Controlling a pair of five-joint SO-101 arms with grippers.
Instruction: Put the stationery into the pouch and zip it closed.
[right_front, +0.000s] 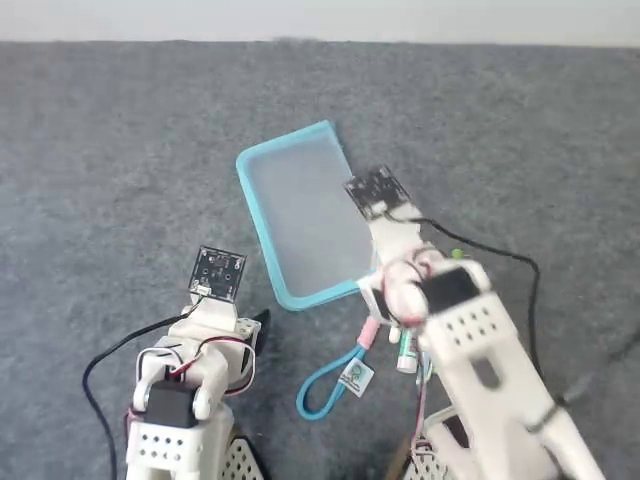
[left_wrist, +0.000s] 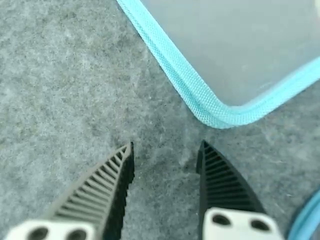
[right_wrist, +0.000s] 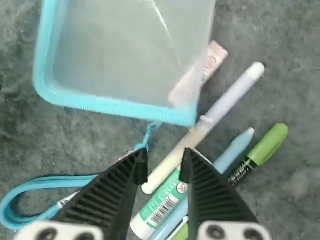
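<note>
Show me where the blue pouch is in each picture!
High view: the pouch lies in the middle of the table.
Left wrist view: its rounded corner sits just beyond the left gripper.
Right wrist view: it lies beyond the right gripper, beside the pens.
Shared landmark: the blue strap.

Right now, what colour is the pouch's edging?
Turquoise; the pouch's edging shows best in the left wrist view.

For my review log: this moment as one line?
left gripper open over mat | right gripper open, hovering above white pen | green pen, blue pen outside pouch
</note>
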